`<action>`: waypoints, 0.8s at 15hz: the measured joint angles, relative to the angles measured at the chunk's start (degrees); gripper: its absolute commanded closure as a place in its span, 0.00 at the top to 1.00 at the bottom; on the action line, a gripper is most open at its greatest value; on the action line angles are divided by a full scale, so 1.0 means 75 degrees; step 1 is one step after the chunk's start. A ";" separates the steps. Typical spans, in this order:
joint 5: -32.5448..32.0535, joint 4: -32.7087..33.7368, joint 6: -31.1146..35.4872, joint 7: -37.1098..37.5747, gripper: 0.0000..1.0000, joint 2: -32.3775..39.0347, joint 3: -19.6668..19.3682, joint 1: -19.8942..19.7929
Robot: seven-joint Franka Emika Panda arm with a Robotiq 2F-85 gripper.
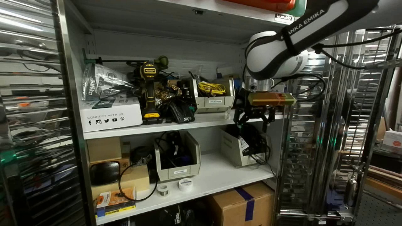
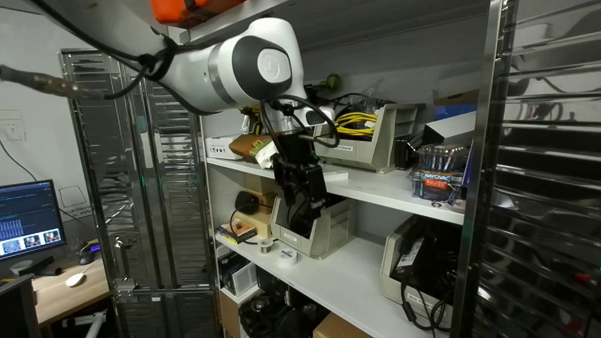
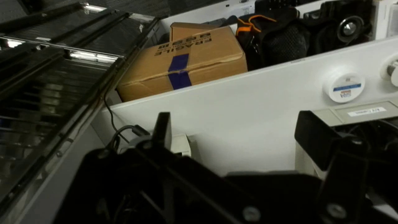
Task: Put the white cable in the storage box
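Jaws spread, I hang before a cabinet [image 1: 182, 47] in an exterior view, in line with the opening of the right-hand box [image 1: 230, 147] on the lower shelf [image 1: 213, 169]. That box is pale grey plastic, low at the front, crammed with black cables [image 1: 255, 142] that spill over its rim. The left-hand box [image 1: 180, 176], same grey, holds dark cords [image 1: 177, 153]; the upper box [image 1: 216, 104], on the upper shelf [image 1: 207, 123], holds a coiled yellow cable [image 1: 212, 88]. All three bear white labels [image 1: 180, 171], and which one is the storage box I cannot tell. Near the left-hand box stand a white roll [image 1: 185, 184] and a metal spool [image 1: 163, 189].

In an exterior view with a lit monitor [image 2: 30, 218] and a wooden desk [image 2: 56, 295] beside the cabinet, my jaws show against the left-hand box, and a black adapter [image 2: 420, 249] with a white sticker [image 2: 408, 256] sits tilted in the right-hand box.

My wrist view shows the gap plainly: jaws well apart, white shelf between them. Beyond lies a carton [image 3: 205, 59] with blue tape [image 3: 179, 70], and the white roll shows a blue-striped face. As for the white cable, I cannot pick it out in any view, so I cannot say where it is.
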 measured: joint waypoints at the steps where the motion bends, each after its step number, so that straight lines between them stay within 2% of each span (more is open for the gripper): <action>1: 0.0010 0.0421 -0.0101 0.0087 1.00 0.0231 -0.0018 0.0057; 6: 0.0152 0.2378 -0.0689 0.0384 1.00 0.1191 -0.0181 0.0294; 12: 0.0358 0.4216 -0.1518 0.0526 1.00 0.2376 -0.0400 0.0396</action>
